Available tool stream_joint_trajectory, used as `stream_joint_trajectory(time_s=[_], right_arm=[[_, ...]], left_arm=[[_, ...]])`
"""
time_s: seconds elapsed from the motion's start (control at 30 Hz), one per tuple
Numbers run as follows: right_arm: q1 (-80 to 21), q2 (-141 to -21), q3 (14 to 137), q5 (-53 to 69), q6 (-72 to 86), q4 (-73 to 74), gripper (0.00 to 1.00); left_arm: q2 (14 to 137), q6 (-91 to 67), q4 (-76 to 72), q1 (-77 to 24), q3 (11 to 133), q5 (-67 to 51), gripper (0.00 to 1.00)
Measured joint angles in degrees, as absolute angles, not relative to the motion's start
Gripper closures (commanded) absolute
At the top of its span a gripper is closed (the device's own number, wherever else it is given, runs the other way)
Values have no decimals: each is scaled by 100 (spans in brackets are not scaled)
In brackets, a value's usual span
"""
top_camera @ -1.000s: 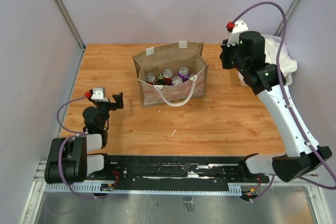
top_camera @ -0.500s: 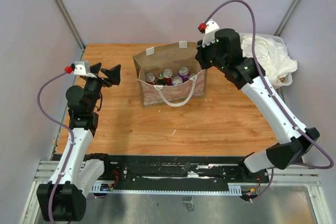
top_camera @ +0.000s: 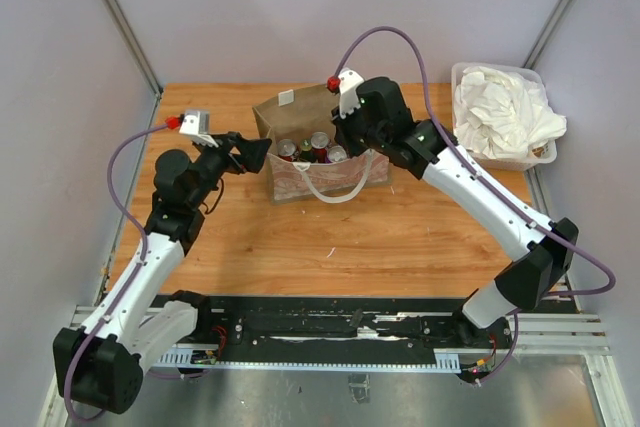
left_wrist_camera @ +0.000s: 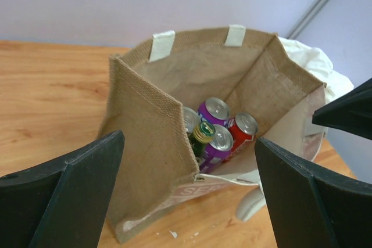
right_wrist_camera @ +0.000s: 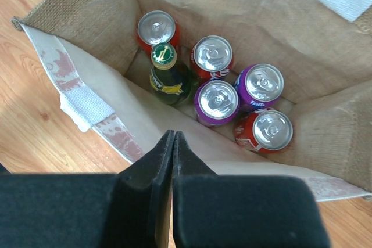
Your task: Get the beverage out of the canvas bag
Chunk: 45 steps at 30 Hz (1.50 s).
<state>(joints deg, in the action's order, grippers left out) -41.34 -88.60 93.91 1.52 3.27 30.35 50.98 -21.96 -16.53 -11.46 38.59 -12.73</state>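
Observation:
The tan canvas bag (top_camera: 300,112) stands open at the back middle of the table, white handle looped over its pinkish front. Inside stand several cans and one green bottle (right_wrist_camera: 165,71): red cans (right_wrist_camera: 156,29) and purple cans (right_wrist_camera: 216,100). My right gripper (right_wrist_camera: 174,136) is shut and empty, hovering over the bag's front rim; in the top view (top_camera: 343,139) it is above the bag's right half. My left gripper (left_wrist_camera: 189,139) is wide open and empty, facing the bag's left corner (left_wrist_camera: 157,143); in the top view (top_camera: 255,152) it is just left of the bag.
A clear plastic bin of white cloth (top_camera: 500,112) sits at the back right; the cloth shows behind the bag in the left wrist view (left_wrist_camera: 314,65). Pale grey walls close in the table's back and sides. Small white crumbs (left_wrist_camera: 172,234) lie by the bag.
The right arm swung left from the cloth bin to above the bag. The left arm rose and reached toward the bag's left side.

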Motion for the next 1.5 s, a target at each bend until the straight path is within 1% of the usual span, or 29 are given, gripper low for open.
stream_joint_trajectory(time_s=[0.2,0.6,0.73,0.77,0.8,0.83,0.87,0.9,0.93,0.97,1.03,1.1,1.2,1.37,1.5], right_arm=[[-4311,-8884,9105,156,362,2906,99],[-4639,-8733,8031,167,604,2543,99],[-4698,-8593,7815,156,652,2443,99],[-4698,-8567,7776,156,663,2423,99],[-4698,-8547,7741,154,670,2403,99],[-4698,-8530,7712,152,687,2383,99],[-4698,-8517,7693,150,705,2377,99],[-4698,-8506,7679,148,711,2375,99],[-4698,-8495,7658,145,725,2357,99],[-4698,-8490,7644,143,733,2333,99],[-4698,-8484,7616,141,753,2255,99],[-4698,-8484,7603,141,770,2202,99],[-4698,-8484,7601,128,794,2134,99],[-4698,-8484,7601,123,849,2130,99],[-4700,-8473,7636,123,886,2152,99]], left_arm=[[5513,-2080,-1455,-1415,4121,-1092,0],[6582,-1758,-1267,-1697,4674,-1007,0],[6709,-1678,-1079,-1892,4672,-991,0],[6709,-1673,-1031,-1927,4670,-982,2],[6707,-1669,-1009,-1949,4670,-972,6],[6702,-1656,-980,-1968,4670,-963,12],[6694,-1643,-919,-1975,4670,-952,30],[6674,-1634,-854,-1977,4659,-945,50],[6635,-1636,-792,-1979,4633,-943,63],[6576,-1658,-733,-1979,4591,-945,72],[6392,-1651,-681,-2027,4462,-1002,84],[6198,-1629,-604,-2049,4316,-1011,88],[6055,-1656,-541,-2047,4152,-1020,89],[5918,-1682,-591,-2047,3951,-1063,95],[5916,-1680,-657,-2084,3889,-1085,96]])
